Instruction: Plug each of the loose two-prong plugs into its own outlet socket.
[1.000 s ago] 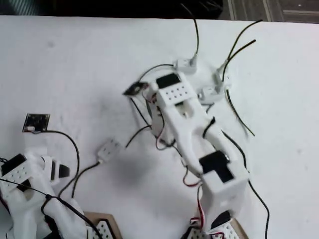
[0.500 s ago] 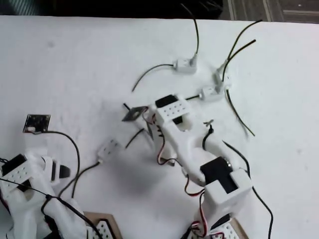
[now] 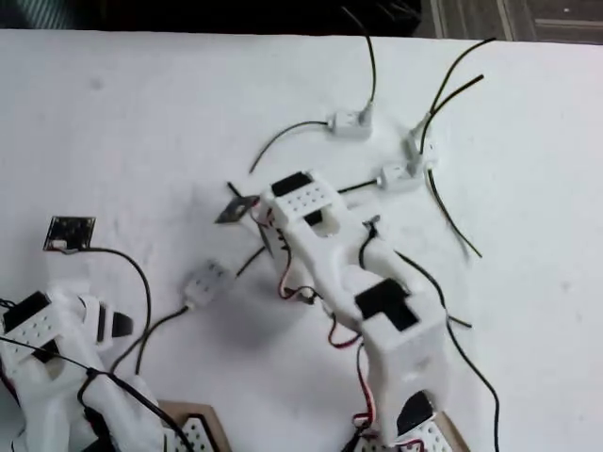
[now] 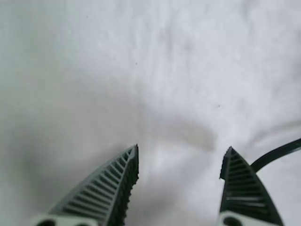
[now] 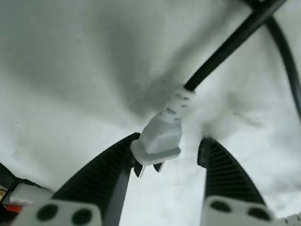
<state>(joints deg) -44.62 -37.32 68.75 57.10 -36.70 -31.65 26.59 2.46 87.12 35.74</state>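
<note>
1. Currently my right gripper (image 5: 170, 139) has its jaws apart, with a white two-prong plug (image 5: 157, 136) between them: it leans on one jaw and is clear of the other, prongs towards the camera.
2. Its black cord (image 5: 225, 49) runs off across the white tabletop (image 5: 70, 70).
3. My left gripper (image 4: 182, 148) hangs with jaws wide over the tabletop, a dark cable (image 4: 277, 153) just beside one jaw.

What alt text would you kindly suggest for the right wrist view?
A white two-prong plug lies between the dark fingers of the open right gripper, touching one and apart from the other. Its black cord runs off across the white table.
</note>
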